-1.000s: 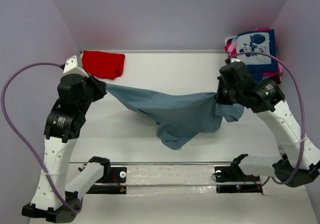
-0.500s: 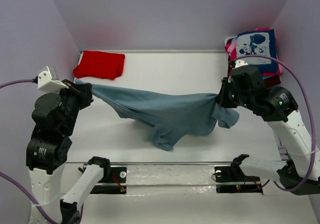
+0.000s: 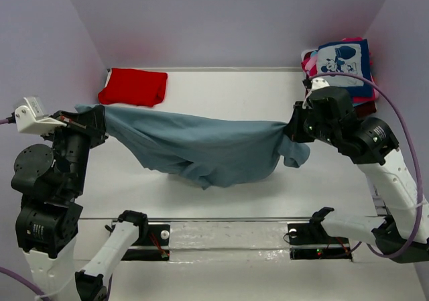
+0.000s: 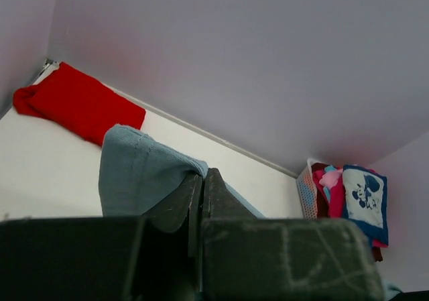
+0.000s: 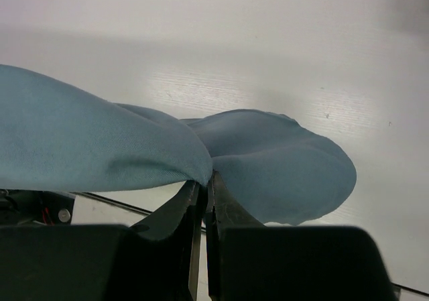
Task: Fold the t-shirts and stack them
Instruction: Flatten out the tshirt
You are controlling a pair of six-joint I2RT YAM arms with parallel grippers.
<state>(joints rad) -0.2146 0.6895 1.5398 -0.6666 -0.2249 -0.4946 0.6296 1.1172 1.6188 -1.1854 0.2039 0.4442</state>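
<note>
A grey-blue t-shirt (image 3: 201, 147) hangs stretched in the air between my two grippers, its middle sagging toward the table. My left gripper (image 3: 94, 120) is shut on its left end, seen as a cloth fold (image 4: 137, 170) over the jaws in the left wrist view. My right gripper (image 3: 289, 132) is shut on its right end (image 5: 134, 147), with a sleeve (image 5: 281, 167) hanging past the jaws. A folded red t-shirt (image 3: 134, 86) lies at the back left; it also shows in the left wrist view (image 4: 77, 103).
A white basket (image 3: 310, 63) at the back right holds a pile of tees topped by a navy one with a cartoon-mouse print (image 3: 343, 65); it also shows in the left wrist view (image 4: 307, 192). Purple cables loop from both arms. Walls close the table's back and sides.
My left gripper has pulled its end of the grey-blue shirt left and up, away from the red tee. The shirt is stretched wider and lifted higher. The right gripper has barely moved.
</note>
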